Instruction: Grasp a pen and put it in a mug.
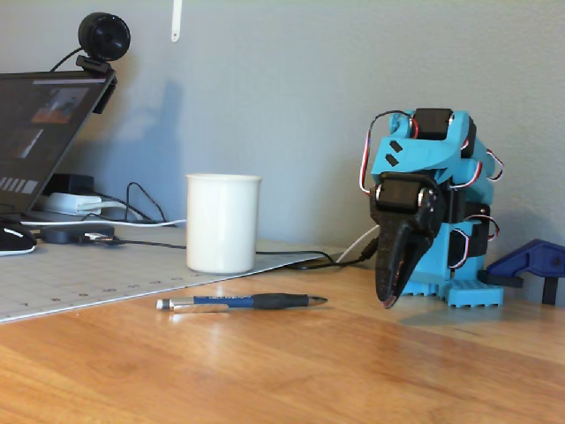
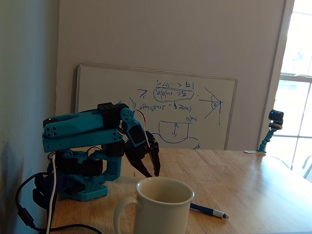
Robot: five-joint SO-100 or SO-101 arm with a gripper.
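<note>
A white mug (image 1: 222,223) stands upright on the wooden table, on the edge of a grey mat. A blue and black pen (image 1: 238,302) lies flat on the wood just in front of the mug. In the other fixed view the mug (image 2: 161,214) is in the foreground, and the pen (image 2: 209,210) pokes out to its right. The blue arm is folded over its base. My black gripper (image 1: 388,300) points down, to the right of the pen and apart from it. Its jaws look shut and empty. It also shows in the other fixed view (image 2: 153,174), behind the mug.
A laptop (image 1: 44,124) with a webcam (image 1: 103,37) stands at the left, with cables behind the mug. A grey cutting mat (image 1: 71,278) covers the left of the table. A blue clamp (image 1: 530,261) sits at the right. A whiteboard (image 2: 156,107) leans on the wall. A small camera (image 2: 275,119) stands by the window.
</note>
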